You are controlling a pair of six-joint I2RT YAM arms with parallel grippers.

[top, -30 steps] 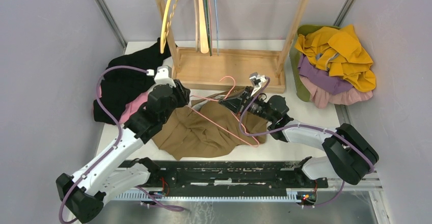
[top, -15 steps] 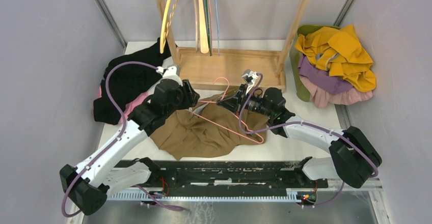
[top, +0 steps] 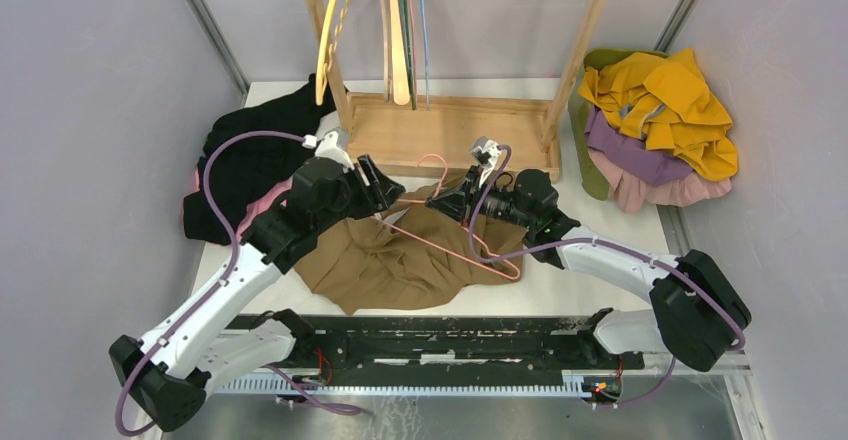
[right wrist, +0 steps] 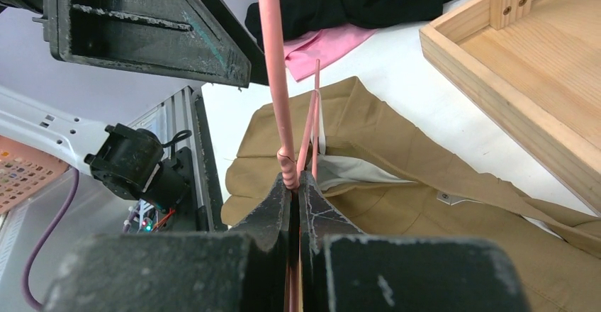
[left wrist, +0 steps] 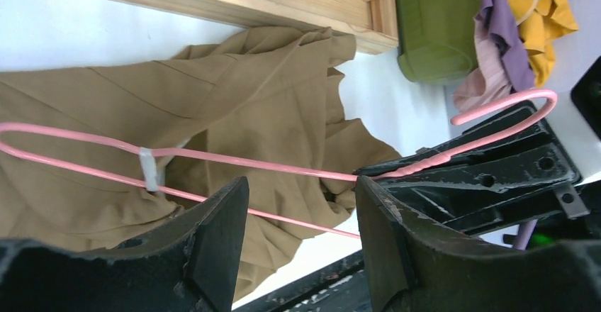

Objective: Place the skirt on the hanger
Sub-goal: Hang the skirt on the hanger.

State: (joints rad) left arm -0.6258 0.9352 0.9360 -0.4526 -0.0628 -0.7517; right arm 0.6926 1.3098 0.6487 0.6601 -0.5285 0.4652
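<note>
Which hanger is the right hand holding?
The pink wire hanger, pinched at its neck by the right hand over the tan skirt; the others hang on the rack.

Grey walls point(top: 90, 110), white table point(top: 620, 222), seemingly wooden rack point(top: 450, 135)

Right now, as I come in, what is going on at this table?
The right gripper is shut on the twisted neck of a pink wire hanger and holds it over a tan skirt. The skirt lies crumpled on the table in front of the wooden rack. The left gripper is at the hanger's far end with its jaws open, gripping nothing. The hanger is in the air above the skirt, and the skirt is not yet hung on it.
</note>
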